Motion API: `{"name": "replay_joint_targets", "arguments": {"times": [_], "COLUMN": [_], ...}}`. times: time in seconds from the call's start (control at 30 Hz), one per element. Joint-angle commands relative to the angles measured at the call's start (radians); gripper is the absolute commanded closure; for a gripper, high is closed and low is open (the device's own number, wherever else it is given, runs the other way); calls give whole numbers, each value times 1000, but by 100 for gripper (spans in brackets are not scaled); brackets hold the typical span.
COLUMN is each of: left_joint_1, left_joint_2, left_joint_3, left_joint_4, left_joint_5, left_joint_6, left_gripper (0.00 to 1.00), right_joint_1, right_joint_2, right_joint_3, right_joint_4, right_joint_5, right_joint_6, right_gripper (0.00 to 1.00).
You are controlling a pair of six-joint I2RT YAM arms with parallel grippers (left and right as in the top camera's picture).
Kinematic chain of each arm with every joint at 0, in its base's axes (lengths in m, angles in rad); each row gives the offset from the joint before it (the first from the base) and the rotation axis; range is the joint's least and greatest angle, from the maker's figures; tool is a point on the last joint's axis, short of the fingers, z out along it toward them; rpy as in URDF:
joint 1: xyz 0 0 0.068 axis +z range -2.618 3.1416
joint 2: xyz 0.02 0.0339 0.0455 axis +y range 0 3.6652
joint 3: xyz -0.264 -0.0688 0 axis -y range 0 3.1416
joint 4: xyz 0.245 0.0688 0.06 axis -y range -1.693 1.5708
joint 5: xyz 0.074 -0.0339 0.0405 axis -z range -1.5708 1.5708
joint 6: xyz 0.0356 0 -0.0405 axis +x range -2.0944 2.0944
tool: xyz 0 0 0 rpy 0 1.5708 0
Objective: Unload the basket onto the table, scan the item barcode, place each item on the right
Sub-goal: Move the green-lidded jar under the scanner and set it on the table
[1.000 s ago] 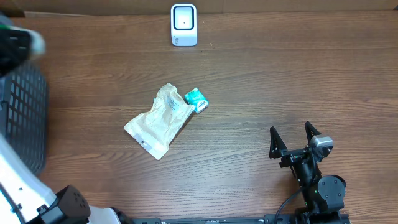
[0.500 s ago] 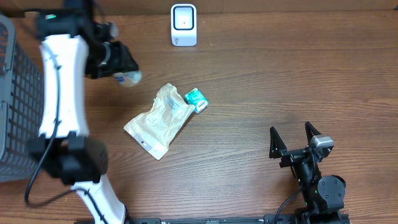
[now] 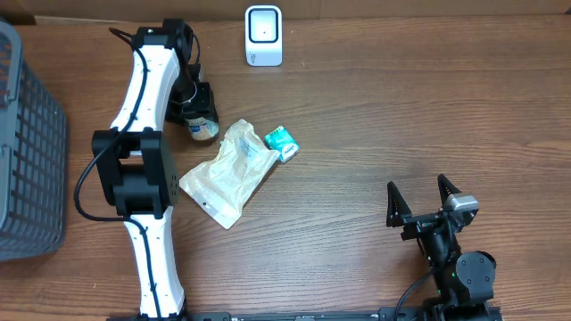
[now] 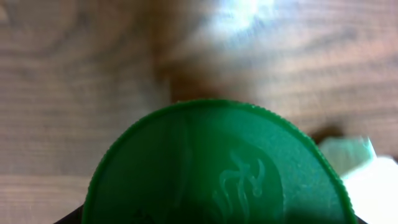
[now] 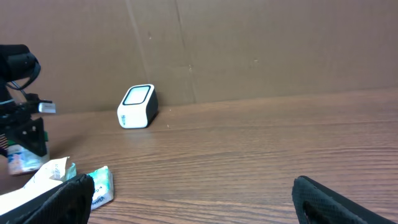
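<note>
My left gripper [image 3: 196, 109] points down at the back left, shut on a small bottle [image 3: 204, 128] with a white and blue label. The bottle's green cap [image 4: 217, 168] fills the left wrist view and hides the fingers. In the right wrist view the bottle [image 5: 25, 160] hangs under the left gripper [image 5: 26, 134], at or just above the table; I cannot tell which. The white scanner [image 3: 264, 36] stands at the back edge, right of the bottle, and also shows in the right wrist view [image 5: 137, 106]. My right gripper [image 3: 422, 198] rests open at the front right, holding nothing.
A beige pouch [image 3: 227, 171] lies just right of and in front of the bottle, with a teal packet [image 3: 282, 143] against its right side. A dark mesh basket [image 3: 31, 152] stands at the left edge. A cardboard wall [image 5: 249, 43] backs the table.
The left arm swung from over the basket to the right with the bottle and lowered it beside the pouch's back end. The right arm has not moved.
</note>
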Motion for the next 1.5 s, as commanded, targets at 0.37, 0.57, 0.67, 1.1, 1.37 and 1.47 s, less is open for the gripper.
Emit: {"name": "replay_joint_targets", "arguments": {"times": [0.37,0.57,0.67,1.1,1.37,1.47], "left_joint_1": [-55,-60,-59,-23,360,574], "left_joint_2": [0,0,-9,-461,-664,-667], "left_joint_3": [9,9,11,126,125,123], "left_joint_4": [-32,-51,-55,-48,-33,-20], "left_joint_5": [-34,-37,-37,-102,4,27], "left_joint_6": [-20,-2,-2,1,-47,-148], "left_gripper": [37,0,0,0,0,0], "right_joint_1": [-3,-3,-3,-3,-3,-3], "right_joint_2": [-9,-9,-9,-9,-9,-9], "right_joint_3": [-10,-10,-10,-10,-10,-10], "right_joint_4": [3,3,3,3,3,3], "right_joint_5": [6,6,6,6,6,6], "right_joint_6": [3,3,3,3,3,3], "right_gripper": [0,0,0,0,0,0]}}
